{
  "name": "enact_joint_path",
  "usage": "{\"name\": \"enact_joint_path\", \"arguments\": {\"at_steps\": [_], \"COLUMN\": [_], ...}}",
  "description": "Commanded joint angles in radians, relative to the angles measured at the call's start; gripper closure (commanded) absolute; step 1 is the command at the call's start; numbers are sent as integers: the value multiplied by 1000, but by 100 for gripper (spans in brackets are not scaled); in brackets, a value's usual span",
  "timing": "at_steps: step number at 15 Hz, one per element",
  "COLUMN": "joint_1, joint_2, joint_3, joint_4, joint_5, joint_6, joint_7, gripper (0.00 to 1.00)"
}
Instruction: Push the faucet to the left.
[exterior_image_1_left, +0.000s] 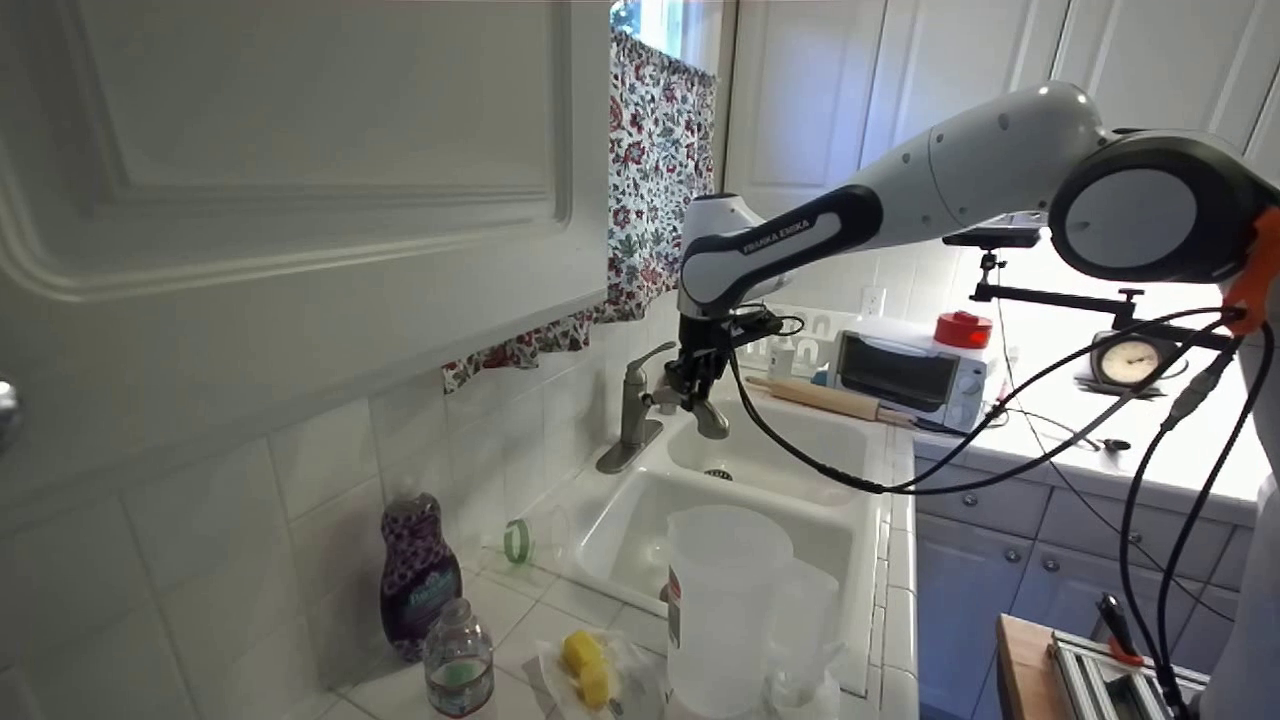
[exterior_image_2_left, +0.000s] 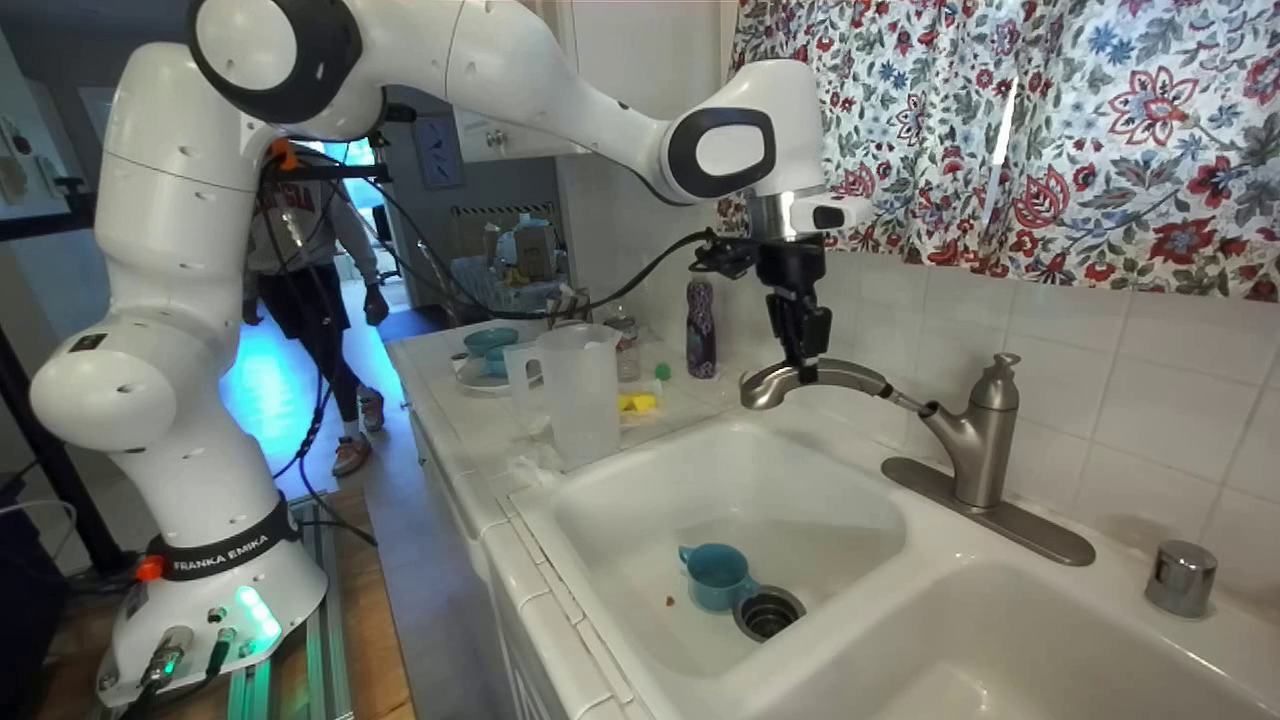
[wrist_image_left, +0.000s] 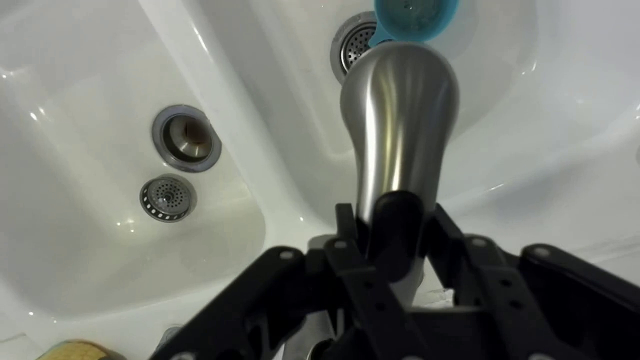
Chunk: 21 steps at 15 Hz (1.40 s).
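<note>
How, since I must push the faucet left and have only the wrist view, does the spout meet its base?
Observer: Not directly: in an exterior view, a thin tube bridges a gap between spout and base.
Operator: Thanks. Is anything tall standing beside the sink?
Observer: Yes, a pitcher stands beside it, seen in both exterior views.
Operator: And is anyone around?
Observer: Yes, a person, partly hidden, is in the background of an exterior view.
</note>
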Motion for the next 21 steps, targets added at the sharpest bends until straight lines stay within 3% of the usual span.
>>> {"name": "enact_joint_path", "arguments": {"at_steps": [1,4,8,13,18,21], "joint_1": [10,27,47,56,42,22], "joint_2": [-82,-155,-296,-437,-477,-423], "joint_3": [49,35,44,69,90,76], "joint_4": [-121,-184,-292,-384,-413,-354], "joint_5": [10,-18,-49,-114,-120,-82], "joint_6": [22,46,57,11,13,19], "joint_7": [48,123,130,169,213,205], "gripper": [87,87,87,87,87,87]}}
